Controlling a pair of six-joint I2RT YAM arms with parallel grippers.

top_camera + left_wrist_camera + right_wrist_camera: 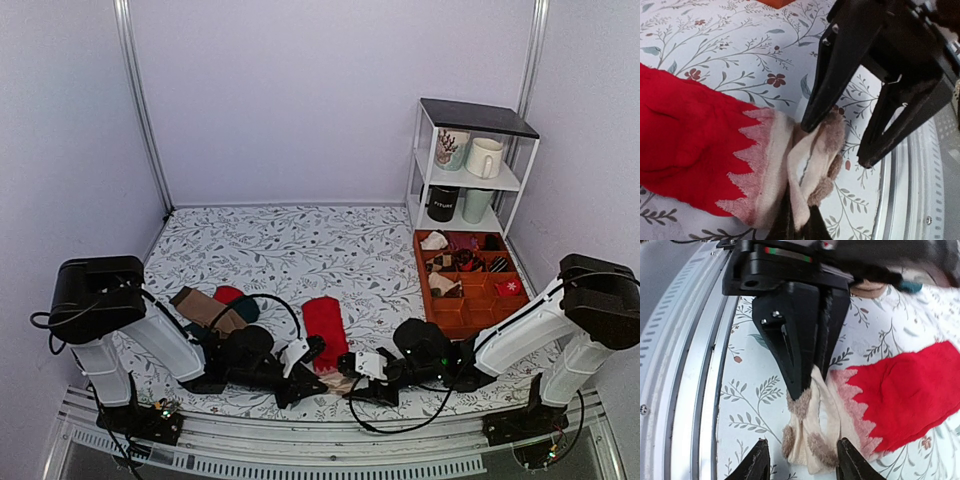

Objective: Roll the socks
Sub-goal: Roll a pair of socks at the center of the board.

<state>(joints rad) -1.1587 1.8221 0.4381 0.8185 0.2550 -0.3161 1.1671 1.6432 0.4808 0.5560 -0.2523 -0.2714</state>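
The left gripper (797,227) is pinching the beige end (810,155) of the red socks (325,322), which are lying flat near the table's (300,240) front edge. The right gripper (802,456) is holding its 2 fingers spread over that end. A tight roll is probably calling for turning that end over slowly, with both socks moving together.

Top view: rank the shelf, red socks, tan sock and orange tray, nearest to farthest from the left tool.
1. red socks, pinched by the left tool
2. tan sock, to its left
3. orange tray, right side
4. shelf, far right corner
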